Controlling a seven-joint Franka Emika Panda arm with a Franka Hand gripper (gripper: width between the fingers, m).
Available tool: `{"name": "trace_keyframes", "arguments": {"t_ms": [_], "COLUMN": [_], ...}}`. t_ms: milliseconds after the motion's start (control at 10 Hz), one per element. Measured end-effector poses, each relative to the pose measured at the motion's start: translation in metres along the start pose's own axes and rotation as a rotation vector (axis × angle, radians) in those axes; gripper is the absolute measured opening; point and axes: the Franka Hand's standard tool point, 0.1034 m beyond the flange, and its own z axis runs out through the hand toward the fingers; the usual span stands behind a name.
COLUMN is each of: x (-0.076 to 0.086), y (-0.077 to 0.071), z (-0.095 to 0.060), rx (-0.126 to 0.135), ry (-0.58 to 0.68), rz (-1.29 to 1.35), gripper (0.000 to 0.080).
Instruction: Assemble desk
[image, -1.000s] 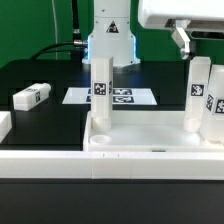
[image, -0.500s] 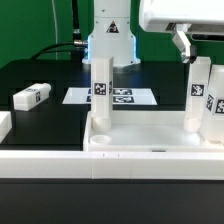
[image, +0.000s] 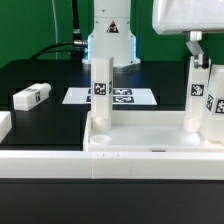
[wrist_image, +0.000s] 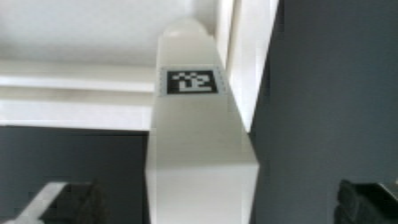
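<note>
Pincer (image: 200, 58) released, jaws astride upright leg (wrist_image: 199, 150) on desk top (image: 150, 150), loose leg (image: 32, 96) lying well apart

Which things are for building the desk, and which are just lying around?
For the desk: desk top, standing legs, loose leg lying on the table.
Just there: marker board, white rail.
</note>
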Motion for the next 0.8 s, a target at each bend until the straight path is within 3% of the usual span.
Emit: {"name": "trace_keyframes", "arguments": {"t_ms": [300,800], "x": [-0.007,-0.005], "y": [0.021,0.008], "z": [0.012,0.014], "rx": [-0.040,-0.035], "ry": [-0.145,-0.128], "rz": [0.059,0.093], "gripper": [0.0649,0.0649]}}
